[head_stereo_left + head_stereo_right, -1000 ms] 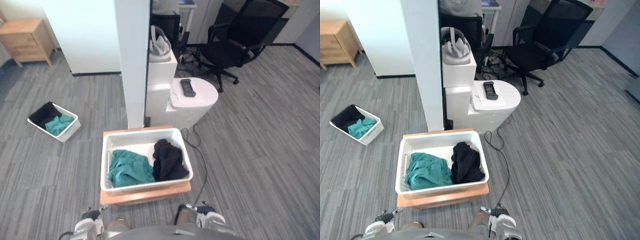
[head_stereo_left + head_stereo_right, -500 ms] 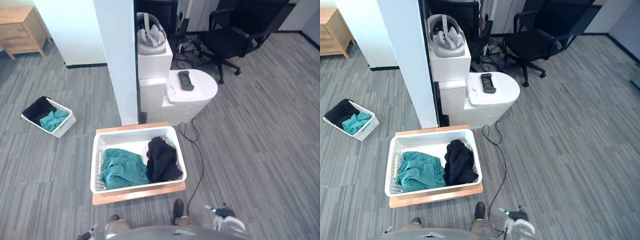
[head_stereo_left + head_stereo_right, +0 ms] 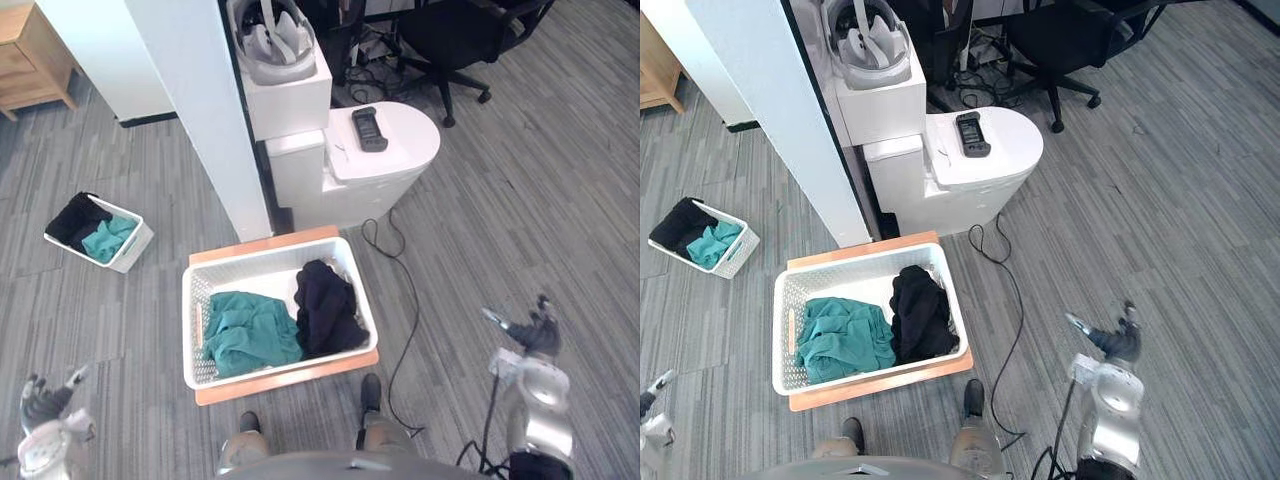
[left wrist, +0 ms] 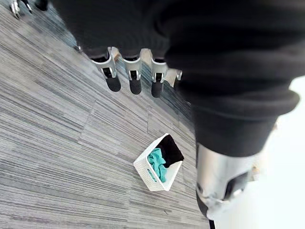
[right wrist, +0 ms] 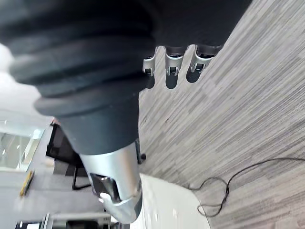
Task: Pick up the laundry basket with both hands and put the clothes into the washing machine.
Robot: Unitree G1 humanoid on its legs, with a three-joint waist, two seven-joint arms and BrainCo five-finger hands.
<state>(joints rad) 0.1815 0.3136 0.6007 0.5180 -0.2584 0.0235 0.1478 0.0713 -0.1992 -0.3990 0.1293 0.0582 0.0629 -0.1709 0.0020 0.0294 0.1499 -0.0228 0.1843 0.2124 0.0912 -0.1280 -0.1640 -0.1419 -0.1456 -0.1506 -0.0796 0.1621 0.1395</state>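
At lower left, your left hand [image 3: 42,408] hangs open, fingers relaxed and holding nothing, well apart from the basket [image 3: 260,268]. Up from it a small basket [image 3: 135,252] also holds teal and black cloth; reach for that one and you take the wrong load. At centre, the basket sits on a board [image 3: 290,378], with teal cloth [image 3: 250,332] beside black cloth [image 3: 325,308] inside. Grip one side before the other and it may tilt and spill, or drag the board. A pillar [image 3: 205,120] stands just behind, so a forward swing could knock the far rim. At right, your right hand [image 3: 532,338] is open too, empty and well clear.
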